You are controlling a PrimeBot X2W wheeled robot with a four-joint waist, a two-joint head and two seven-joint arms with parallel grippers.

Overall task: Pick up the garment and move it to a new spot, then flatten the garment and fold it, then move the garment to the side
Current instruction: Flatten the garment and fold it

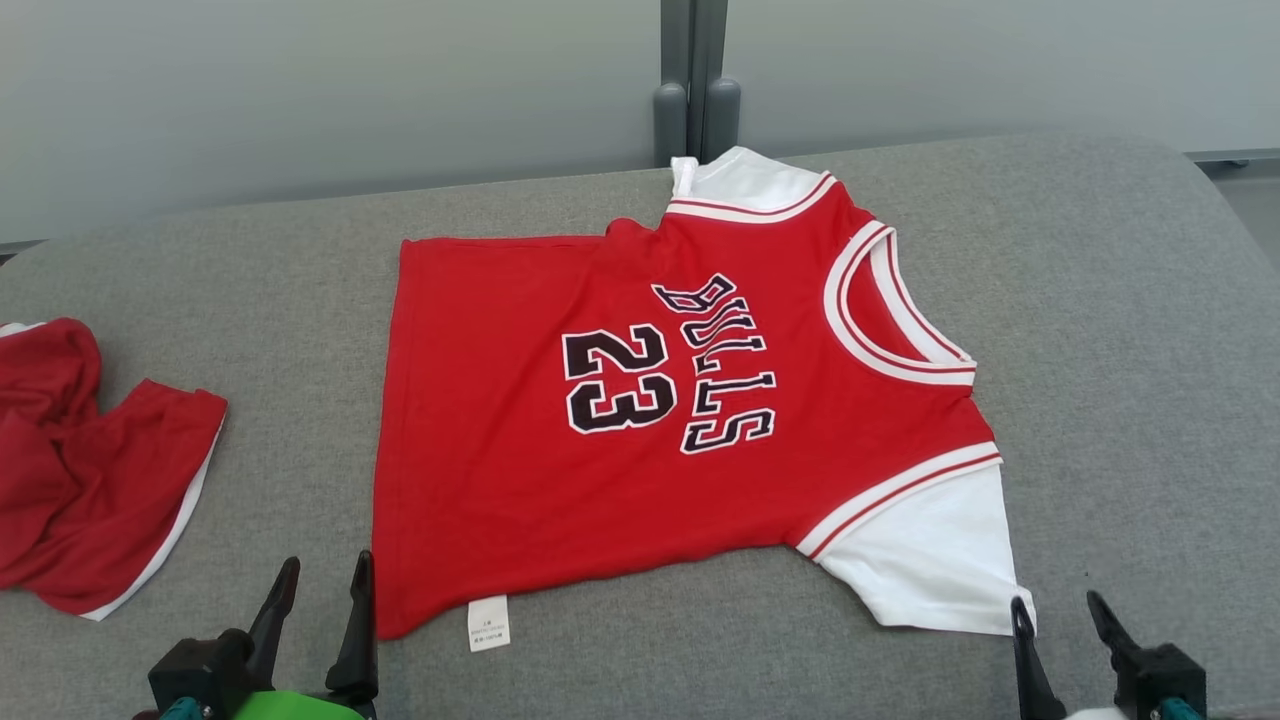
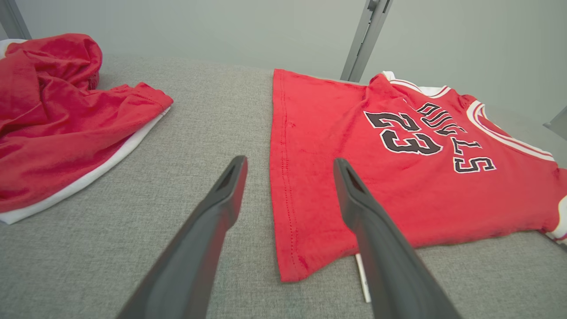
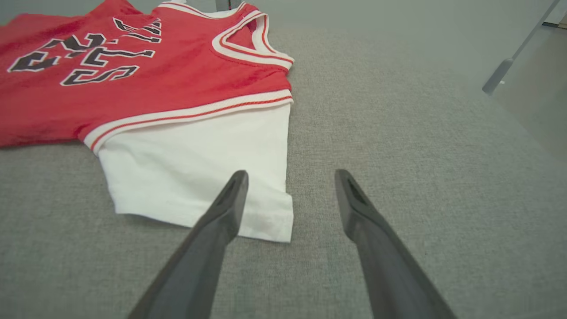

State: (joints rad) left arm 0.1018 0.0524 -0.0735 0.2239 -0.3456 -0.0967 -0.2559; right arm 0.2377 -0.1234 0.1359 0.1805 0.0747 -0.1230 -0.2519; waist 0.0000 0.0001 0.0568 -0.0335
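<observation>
A red garment [image 1: 520, 450] with white sleeves, lettered "BULLS 23", lies spread flat on the grey padded table [image 1: 1120, 330], collar to the right. Its hem runs down the left, with a white label at the near corner. My left gripper [image 1: 325, 580] stands open just left of that near hem corner, empty. In the left wrist view the left gripper [image 2: 290, 166] straddles the hem of the garment [image 2: 398, 177]. My right gripper [image 1: 1055, 605] is open by the near white sleeve's corner; the right wrist view has the right gripper [image 3: 290, 177] over the sleeve edge of the garment [image 3: 186, 164].
A second red piece with white trim [image 1: 90, 470] lies crumpled at the table's left edge, also the crumpled red piece [image 2: 57, 124] in the left wrist view. A grey post [image 1: 695, 90] rises behind the table against a pale wall. The table's right side drops off to the floor.
</observation>
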